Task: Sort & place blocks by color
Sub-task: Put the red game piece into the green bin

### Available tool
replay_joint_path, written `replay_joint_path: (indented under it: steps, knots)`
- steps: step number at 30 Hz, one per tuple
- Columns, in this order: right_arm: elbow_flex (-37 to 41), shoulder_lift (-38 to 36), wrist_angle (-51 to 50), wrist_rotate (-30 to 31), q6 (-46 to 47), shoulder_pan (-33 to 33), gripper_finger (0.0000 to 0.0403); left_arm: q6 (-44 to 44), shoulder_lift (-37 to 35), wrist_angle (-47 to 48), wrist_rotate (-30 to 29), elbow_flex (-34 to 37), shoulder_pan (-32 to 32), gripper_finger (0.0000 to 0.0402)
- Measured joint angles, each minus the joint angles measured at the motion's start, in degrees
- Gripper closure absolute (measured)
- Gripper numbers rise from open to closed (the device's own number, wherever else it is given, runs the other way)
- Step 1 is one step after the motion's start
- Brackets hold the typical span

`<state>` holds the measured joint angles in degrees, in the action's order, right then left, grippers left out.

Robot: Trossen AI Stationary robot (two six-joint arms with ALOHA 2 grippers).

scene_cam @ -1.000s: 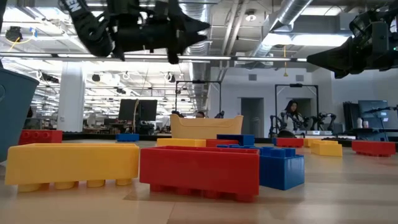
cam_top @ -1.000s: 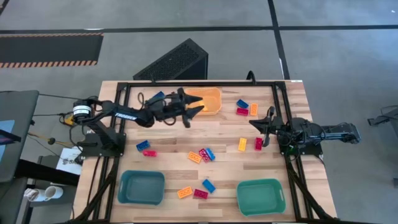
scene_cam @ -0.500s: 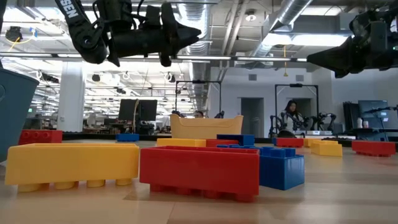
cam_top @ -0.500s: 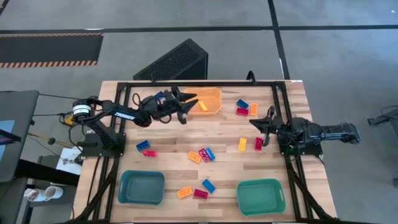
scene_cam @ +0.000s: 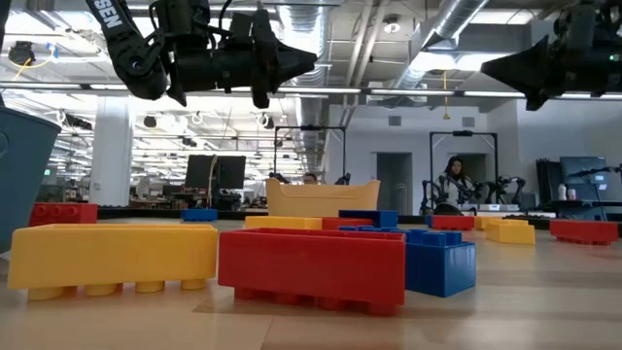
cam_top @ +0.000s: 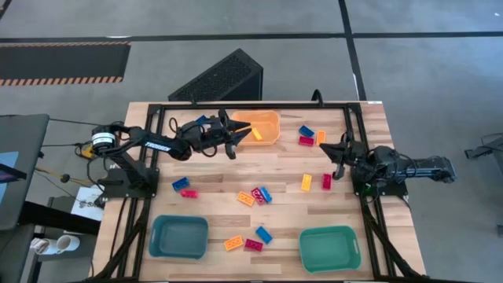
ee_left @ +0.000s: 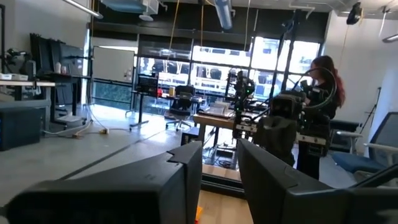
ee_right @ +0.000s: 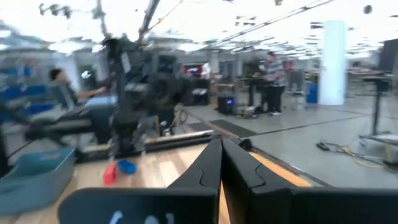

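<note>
Your left end effector (cam_top: 238, 135) hangs above the far part of the wooden slatted counter (cam_top: 212, 204), just beside the orange plastic bin (cam_top: 259, 127), with its two dark fingers parted and nothing between them. Inside that bin lies one small yellow-orange studded brick (cam_top: 256, 134). Your right end effector (cam_top: 332, 155) hovers over the counter's right side, its fingers pressed together and empty. Near it, on the counter, lie a yellow-orange brick (cam_top: 306, 182) and a red brick (cam_top: 327, 181) side by side. Farther back sit a blue brick (cam_top: 306, 131), a red brick (cam_top: 306, 141) and an orange brick (cam_top: 320, 137) in a loose group. At the counter's middle, an orange, a red and a blue brick form a tight cluster (cam_top: 255, 196). On the left lie a blue brick (cam_top: 181, 183) and a red brick (cam_top: 189, 192). Between the two teal plastic bins (cam_top: 179, 237) at the near edge rest an orange brick (cam_top: 233, 244), a red brick (cam_top: 253, 244) and a blue brick (cam_top: 263, 233).
</note>
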<state>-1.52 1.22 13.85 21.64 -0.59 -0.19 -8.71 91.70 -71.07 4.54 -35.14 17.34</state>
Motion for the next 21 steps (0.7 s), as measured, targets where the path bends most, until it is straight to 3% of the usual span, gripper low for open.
replay_joint_path:
  steps: [7,16,21]
  knots:
    - [-4.01,0.59,-6.55,0.81,0.31,-1.11,0.0328,-0.09,0.0,0.06,0.2,-0.02,0.0,0.0315]
    - [-15.61,8.49,-26.83,1.09,11.18,-1.35,0.0215,-0.11,0.02,0.98,-0.21,-0.04,0.0,0.0315]
    - [-22.05,15.68,-34.79,1.09,16.3,-1.79,0.0204,-0.12,0.02,0.96,-0.5,-0.04,0.0,0.0315]
